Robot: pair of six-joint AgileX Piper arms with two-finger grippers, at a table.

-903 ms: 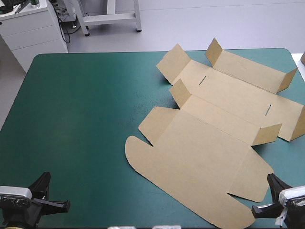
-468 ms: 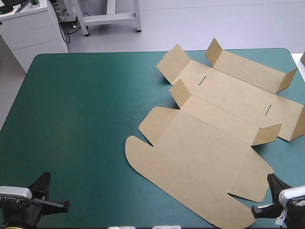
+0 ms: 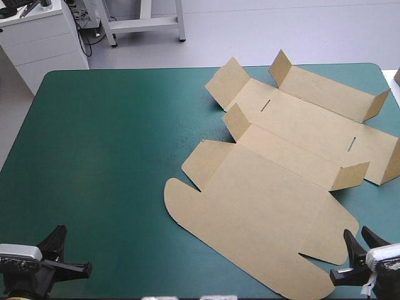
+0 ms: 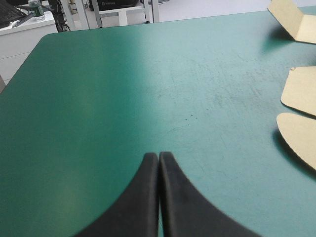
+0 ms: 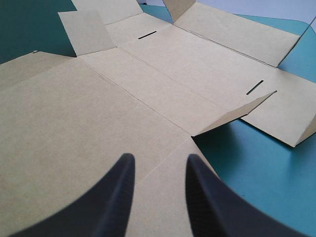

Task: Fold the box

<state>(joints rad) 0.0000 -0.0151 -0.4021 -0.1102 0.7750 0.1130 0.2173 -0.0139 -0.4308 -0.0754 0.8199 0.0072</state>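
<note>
The left end effector (image 4: pixel 158 155) is closed tight. Its two black fingers (image 4: pixel 138 197) press together and make one point. It holds nothing. It sits low at the near left corner of the surface (image 3: pixel 106 156), and only the bare teal-green cover (image 4: pixel 123 89) lies in front of it. The box (image 4: pixel 303 138) is well apart from it, off toward the other arm. Only some round edges of the board show from there.

The right end effector (image 5: pixel 160 159) is open a little, with a narrow gap between its fingers. Nothing is held between them. It is at the near right corner of the surface, right at the near edge of the box. Its fingers point out over the brown board. They do not touch it.

The box is one big cut sheet of brown board. It lies open on the right half of the surface, slanting from the near right corner up toward the far right edge. The big lid part (image 3: pixel 250 212), nearest the arms, lies flat and has round flaps at its sides. Farther off, small flaps (image 3: pixel 235 120) stand up from the sheet. The long far panel (image 3: pixel 325 90) has a raised flap at each end. Two thin slits (image 3: pixel 265 105) are cut in the middle panel.
</note>
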